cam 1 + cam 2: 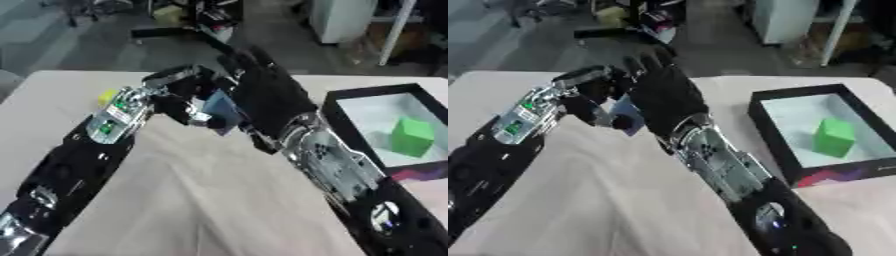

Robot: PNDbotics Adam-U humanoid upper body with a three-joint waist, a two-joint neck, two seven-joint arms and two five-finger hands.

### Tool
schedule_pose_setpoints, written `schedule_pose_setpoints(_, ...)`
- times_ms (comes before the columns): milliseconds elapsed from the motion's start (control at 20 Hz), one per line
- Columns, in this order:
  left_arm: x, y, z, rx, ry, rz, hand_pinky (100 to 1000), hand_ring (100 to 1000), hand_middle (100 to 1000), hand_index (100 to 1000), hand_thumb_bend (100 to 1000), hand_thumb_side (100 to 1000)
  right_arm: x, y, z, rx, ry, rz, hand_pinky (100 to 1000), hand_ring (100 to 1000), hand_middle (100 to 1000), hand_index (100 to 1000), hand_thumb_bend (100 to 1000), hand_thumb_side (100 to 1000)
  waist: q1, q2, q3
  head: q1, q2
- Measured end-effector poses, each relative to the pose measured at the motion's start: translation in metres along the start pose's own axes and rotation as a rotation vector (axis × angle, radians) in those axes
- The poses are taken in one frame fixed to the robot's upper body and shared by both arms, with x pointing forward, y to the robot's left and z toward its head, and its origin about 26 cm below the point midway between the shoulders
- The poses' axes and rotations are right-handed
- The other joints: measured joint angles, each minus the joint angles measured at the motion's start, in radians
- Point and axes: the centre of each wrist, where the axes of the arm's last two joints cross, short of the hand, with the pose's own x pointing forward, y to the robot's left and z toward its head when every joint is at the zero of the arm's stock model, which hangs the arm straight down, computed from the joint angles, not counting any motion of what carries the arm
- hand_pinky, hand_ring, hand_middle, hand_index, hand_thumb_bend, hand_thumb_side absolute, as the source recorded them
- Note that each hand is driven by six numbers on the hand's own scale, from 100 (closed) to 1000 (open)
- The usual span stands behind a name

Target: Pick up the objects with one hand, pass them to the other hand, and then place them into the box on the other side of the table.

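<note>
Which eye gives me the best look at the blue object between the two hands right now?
The left eye view: the blue object shows more of its face there, between the left hand and the right hand. In the right eye view only a smaller strip shows, largely covered by the right hand.

Blue object (223, 112): slate-blue block, tilted, held above the table between the two hands; its lower corner points down; much of it is hidden by fingers.

Box (337, 117): black-walled, open-topped, pale inside, at the table's right side, a purple-red patch on its near wall.

Green block (411, 136): bright green cube, upright, inside the box.

Yellow object (107, 96): small, on the table at far left, mostly hidden.
</note>
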Motion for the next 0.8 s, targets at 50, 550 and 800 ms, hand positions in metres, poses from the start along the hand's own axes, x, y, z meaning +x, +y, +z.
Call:
schedule_pose_setpoints(50,0.0,-0.0001,-0.0002,-0.001,-0.001,0.0,494,443,378,508,602,187,0.0,0.0,0.0,0.0,-0.003,-0.007,1000,930,941,833,292,100,0.0,0.0,0.0,0.0,0.0)
schedule_pose_setpoints(550,-0.0011,-0.0024,-0.0056,-0.021,-0.005,-0.028,494,437,372,501,592,175,0.0001,-0.0003,-0.0002,0.001,-0.034,-0.055,1000,926,942,939,542,201,0.0,0.0,-0.003,0.001,0.0)
schedule_pose_setpoints(800,-0.0036,-0.0031,-0.007,-0.025,-0.007,-0.036,494,437,372,501,588,175,0.0,-0.0005,-0.0002,-0.004,-0.042,-0.063,1000,921,936,904,539,208,0.0,0.0,-0.004,0.004,0.0)
